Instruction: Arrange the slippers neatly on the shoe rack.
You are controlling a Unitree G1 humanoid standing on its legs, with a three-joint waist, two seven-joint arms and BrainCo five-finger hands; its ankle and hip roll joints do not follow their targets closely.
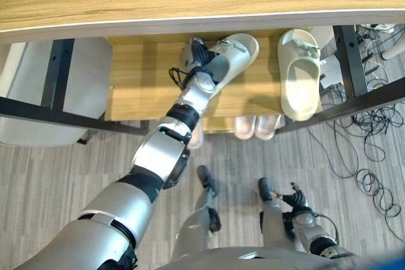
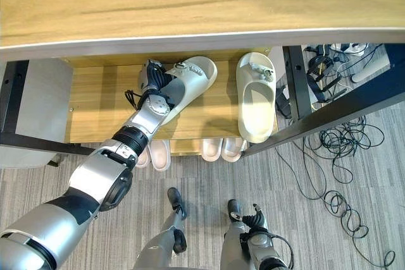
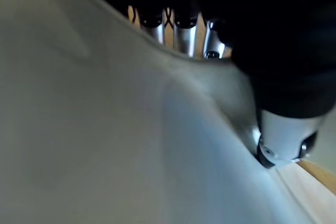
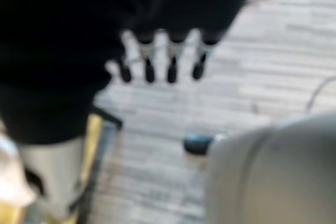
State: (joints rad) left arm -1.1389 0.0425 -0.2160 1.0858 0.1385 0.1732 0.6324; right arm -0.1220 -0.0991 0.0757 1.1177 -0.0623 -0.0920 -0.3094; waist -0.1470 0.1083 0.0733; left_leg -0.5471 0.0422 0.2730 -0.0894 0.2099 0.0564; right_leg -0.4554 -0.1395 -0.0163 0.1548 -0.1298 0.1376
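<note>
Two pale slippers were observed on the shoe rack (image 1: 126, 86) shelf. One slipper (image 2: 190, 83) lay tilted, gripped by the left hand (image 2: 154, 79), its fingers (image 3: 185, 34) curled over the edge. The second slipper (image 1: 299, 75) lay apart. The right hand (image 4: 157, 51) hung over the floor, fingers relaxed.

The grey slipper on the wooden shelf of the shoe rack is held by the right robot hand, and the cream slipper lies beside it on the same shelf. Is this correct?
Not quite: the left robot hand holds the grey slipper, as the right eye view shows. The right robot hand hangs low over the floor, holding nothing. The rest is right: the cream slipper lies beside it on the same wooden shelf.
</note>
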